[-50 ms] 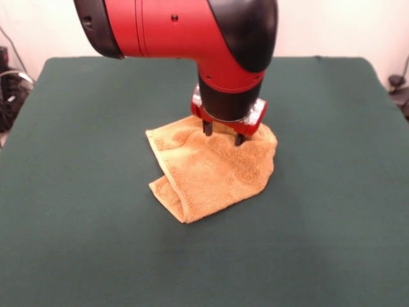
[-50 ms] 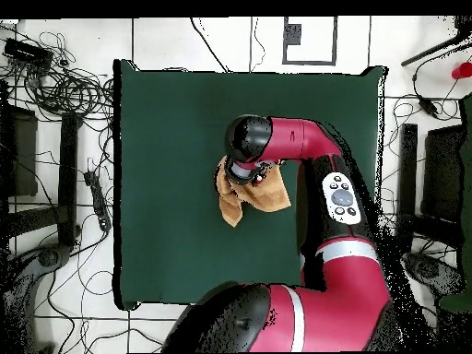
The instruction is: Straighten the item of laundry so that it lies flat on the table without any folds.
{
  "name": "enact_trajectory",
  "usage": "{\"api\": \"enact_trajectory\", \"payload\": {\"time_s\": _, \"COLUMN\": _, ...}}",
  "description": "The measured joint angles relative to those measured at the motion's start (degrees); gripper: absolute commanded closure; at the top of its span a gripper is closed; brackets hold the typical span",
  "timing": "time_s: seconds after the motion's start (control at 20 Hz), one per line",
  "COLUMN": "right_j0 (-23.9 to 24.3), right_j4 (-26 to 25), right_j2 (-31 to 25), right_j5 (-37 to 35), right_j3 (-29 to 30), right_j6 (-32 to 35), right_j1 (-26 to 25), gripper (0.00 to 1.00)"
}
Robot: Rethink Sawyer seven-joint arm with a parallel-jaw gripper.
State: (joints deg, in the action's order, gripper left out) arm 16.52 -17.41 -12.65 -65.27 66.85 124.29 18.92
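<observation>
The orange-tan item of laundry (image 1: 214, 169) lies crumpled near the middle of the green table (image 1: 77, 192). Its left side is doubled over along a long fold, and a corner sticks out at the front. My gripper (image 1: 223, 132) is tilted over the towel's far edge, open, with both dark fingertips (image 1: 208, 127) raised above the cloth and nothing between them. In the overhead view the arm's black wrist (image 2: 247, 138) covers the gripper and part of the towel (image 2: 238, 203), which sits centrally on the table (image 2: 166, 166).
The red arm (image 2: 318, 161) reaches over the table's right side in the overhead view. Cables (image 2: 55, 83) and dark equipment (image 2: 433, 175) lie on the floor beyond the table's edges.
</observation>
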Motion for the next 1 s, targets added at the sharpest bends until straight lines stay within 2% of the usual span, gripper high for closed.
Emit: {"api": "enact_trajectory", "payload": {"time_s": 1.0, "right_j0": 0.0, "right_j4": -0.5, "right_j2": 0.0, "right_j5": 2.9, "right_j3": 0.0, "right_j6": 0.0, "right_j1": 0.0, "gripper": 0.0}}
